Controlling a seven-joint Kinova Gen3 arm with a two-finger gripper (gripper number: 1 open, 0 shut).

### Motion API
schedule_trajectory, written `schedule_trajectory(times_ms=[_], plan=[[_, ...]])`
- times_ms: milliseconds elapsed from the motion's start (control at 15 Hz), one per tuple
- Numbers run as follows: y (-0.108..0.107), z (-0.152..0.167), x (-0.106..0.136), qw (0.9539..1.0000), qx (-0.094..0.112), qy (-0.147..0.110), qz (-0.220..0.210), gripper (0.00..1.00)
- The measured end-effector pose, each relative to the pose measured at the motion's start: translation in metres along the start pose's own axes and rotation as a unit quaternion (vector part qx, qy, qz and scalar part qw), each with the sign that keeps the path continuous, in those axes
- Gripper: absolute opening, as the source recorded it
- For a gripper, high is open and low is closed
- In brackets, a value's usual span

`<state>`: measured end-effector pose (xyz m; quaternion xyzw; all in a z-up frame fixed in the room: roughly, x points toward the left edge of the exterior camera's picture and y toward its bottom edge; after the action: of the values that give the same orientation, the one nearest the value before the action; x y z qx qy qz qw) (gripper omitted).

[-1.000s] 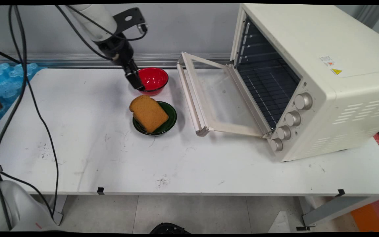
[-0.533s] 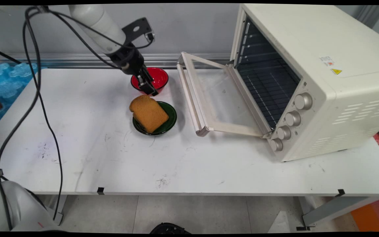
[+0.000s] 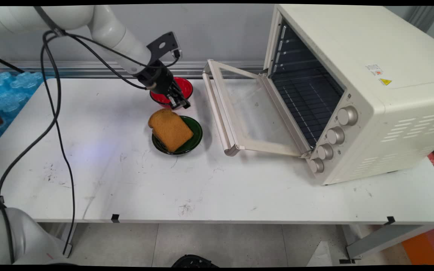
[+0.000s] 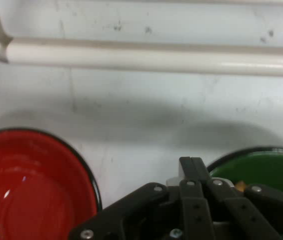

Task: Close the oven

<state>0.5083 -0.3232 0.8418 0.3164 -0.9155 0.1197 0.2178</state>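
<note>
A: Hovering low over the table [image 3: 126,180], black gripper [image 3: 184,105], fingers pressed together, nothing between them. Tips between two bowls.

B: Which bowls?

A: Red bowl [image 3: 185,85] on the wall side, partly hidden behind the hand in the main view, looks empty in the hand view. Green bowl [image 3: 196,130] on the near side, just beside the red one, not touching as far as can be told.

B: Anything in the green one?

A: Slice of bread [image 3: 170,130], brown, lying tilted across it, rounded top overhanging the left rim. Close under the fingertips but apart from them.

B: Handling?

A: Judging only: light, soft, crumbly, easily crushed or torn. Probably best pinched gently across the crust edges, or at the overhanging end, where free of the rim. Bowl shallow and likely to slide if nudged.

B: Further out?

A: Cream toaster oven [image 3: 352,75] to the right, glass door [image 3: 251,113] dropped open toward the bowls, door handle [image 3: 217,109] near the green bowl. Wire rack [image 3: 307,101] inside, bare. Four knobs [image 3: 333,135] down the front. Black cables [image 3: 57,124] hanging from the arm at left.
</note>
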Motion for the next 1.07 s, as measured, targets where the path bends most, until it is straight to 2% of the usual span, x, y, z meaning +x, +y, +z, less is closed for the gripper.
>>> schedule_trajectory(times_ms=[667,1067], plan=[[0.005,0.043,-0.001,0.9974,-0.008,0.071,0.010,0.00],[0.008,0.056,0.002,0.9952,-0.015,0.094,0.020,0.00]])
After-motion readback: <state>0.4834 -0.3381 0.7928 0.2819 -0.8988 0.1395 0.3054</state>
